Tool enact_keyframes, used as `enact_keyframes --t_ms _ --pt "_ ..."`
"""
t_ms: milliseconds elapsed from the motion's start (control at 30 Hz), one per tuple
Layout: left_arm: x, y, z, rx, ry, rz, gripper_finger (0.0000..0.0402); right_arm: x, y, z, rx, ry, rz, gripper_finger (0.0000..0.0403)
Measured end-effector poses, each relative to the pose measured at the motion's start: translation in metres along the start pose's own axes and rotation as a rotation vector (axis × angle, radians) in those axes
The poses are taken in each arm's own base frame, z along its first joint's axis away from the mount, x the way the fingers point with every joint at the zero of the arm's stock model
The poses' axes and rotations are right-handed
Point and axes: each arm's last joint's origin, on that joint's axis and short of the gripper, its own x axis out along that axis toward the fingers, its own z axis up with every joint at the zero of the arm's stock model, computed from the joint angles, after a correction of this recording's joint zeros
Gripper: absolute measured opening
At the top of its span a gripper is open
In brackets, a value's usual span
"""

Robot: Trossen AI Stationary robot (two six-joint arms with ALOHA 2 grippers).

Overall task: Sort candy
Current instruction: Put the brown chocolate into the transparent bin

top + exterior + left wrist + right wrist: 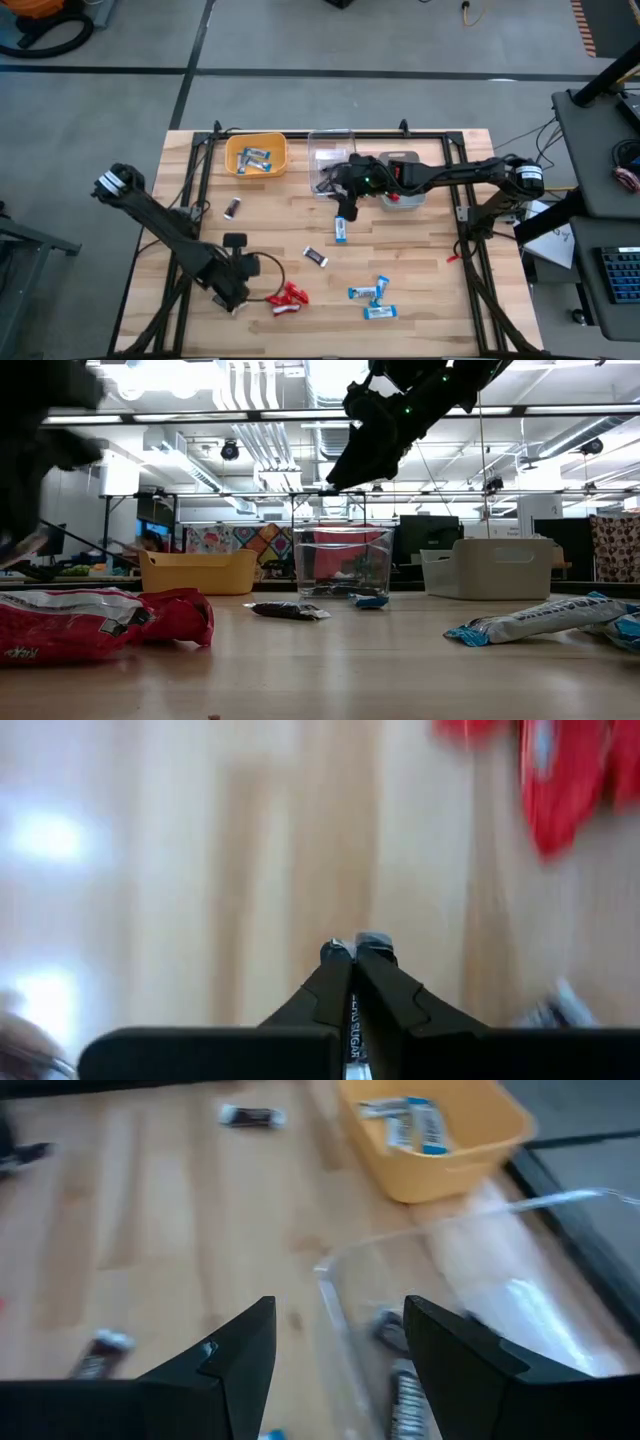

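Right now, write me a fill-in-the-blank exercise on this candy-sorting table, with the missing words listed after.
1. The blue-and-white candies already sorted lie in the ____ bin.
2. The right gripper hangs with its fingers ____ by the clear bin.
3. The left gripper is shut on a wrapped candy beside the ____ candies near the front edge.
4. The bin right of the clear one is ____.

Missing words: yellow; open; red; grey

Bright, even light from ceiling strips. Both wrist views are motion-blurred. Glare patches whiten the desk.
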Motion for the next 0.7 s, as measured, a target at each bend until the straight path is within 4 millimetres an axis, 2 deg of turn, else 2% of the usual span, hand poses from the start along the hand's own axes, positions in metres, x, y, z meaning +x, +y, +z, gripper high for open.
enact_keyframes --t_ms 233,367,533,700 --pt "-0.04 0.023 0.027 -0.038 -0.45 0.092 0.0 0.004 0.03 -0.01 -0.167 -0.128 0.136 0.021" --pt "-0.054 0.034 0.045 -0.031 -0.634 0.137 0.0 0.005 0.05 -0.016 -0.262 -0.272 0.171 0.021" --pt "-0.054 0.051 0.069 -0.065 -0.738 0.206 0.0 0.0 0.065 -0.015 -0.3 -0.422 0.19 0.021" --pt "-0.04 0.072 0.091 -0.204 -0.786 0.322 0.0 -0.003 0.067 -0.012 -0.272 -0.465 0.191 0.021"
